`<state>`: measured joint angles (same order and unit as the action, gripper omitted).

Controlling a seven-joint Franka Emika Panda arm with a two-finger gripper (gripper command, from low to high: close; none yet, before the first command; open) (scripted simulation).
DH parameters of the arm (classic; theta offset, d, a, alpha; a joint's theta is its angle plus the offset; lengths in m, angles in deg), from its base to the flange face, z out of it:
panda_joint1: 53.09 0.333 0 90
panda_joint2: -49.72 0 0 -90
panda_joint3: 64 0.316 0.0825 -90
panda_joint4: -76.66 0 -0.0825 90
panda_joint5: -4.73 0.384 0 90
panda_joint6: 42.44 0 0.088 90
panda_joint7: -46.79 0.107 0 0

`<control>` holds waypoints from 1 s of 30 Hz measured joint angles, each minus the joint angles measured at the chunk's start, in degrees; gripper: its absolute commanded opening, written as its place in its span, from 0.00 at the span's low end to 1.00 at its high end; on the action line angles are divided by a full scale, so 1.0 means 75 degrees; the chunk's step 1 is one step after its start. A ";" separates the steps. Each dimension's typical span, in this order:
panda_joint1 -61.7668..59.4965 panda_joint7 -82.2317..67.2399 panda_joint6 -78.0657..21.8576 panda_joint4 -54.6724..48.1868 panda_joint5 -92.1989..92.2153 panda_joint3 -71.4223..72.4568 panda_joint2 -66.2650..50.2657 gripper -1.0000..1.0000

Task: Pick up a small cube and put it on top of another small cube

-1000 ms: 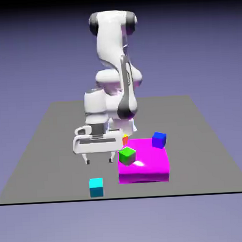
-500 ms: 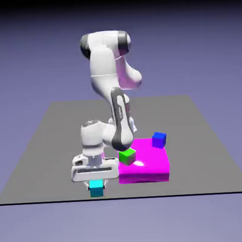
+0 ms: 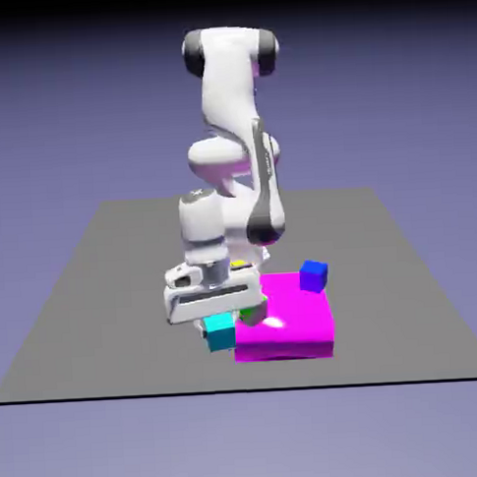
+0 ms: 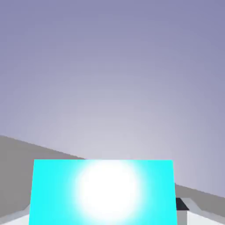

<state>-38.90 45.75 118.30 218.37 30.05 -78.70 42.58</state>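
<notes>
In the exterior view the small cyan cube hangs just above the table, by the left side of the magenta block. My gripper is shut on it from above. The dark blue cube rests on the block's far right corner, apart from the hand. In the hand view the cyan cube fills the bottom between the grey fingertips, with a bright glare on its face.
A green cube on the magenta block is mostly hidden behind the hand. A yellow sliver shows behind the wrist. The grey table stretches to the exterior view's left.
The gripper came down over the cyan cube, shut on it, then lifted it and carried it to the exterior view's right, up to the magenta block.
</notes>
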 measured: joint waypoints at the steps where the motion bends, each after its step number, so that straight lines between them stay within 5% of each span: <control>1: 0.0307 -0.0019 -0.0162 0.0066 -0.0175 -0.0142 0.0229 0.00; 20: 0.3738 -0.2350 -0.2747 0.3032 -0.2967 -0.0865 0.5415 0.00; 27: 0.4702 -0.3117 -0.0771 0.3347 -0.1984 -0.1452 0.3756 0.00; 28: 0.4717 -0.3128 -0.0741 0.3352 -0.1968 -0.1461 0.3731 1.00; 30: 0.4717 -0.3128 -0.0733 0.3352 -0.1969 -0.1461 0.3731 1.00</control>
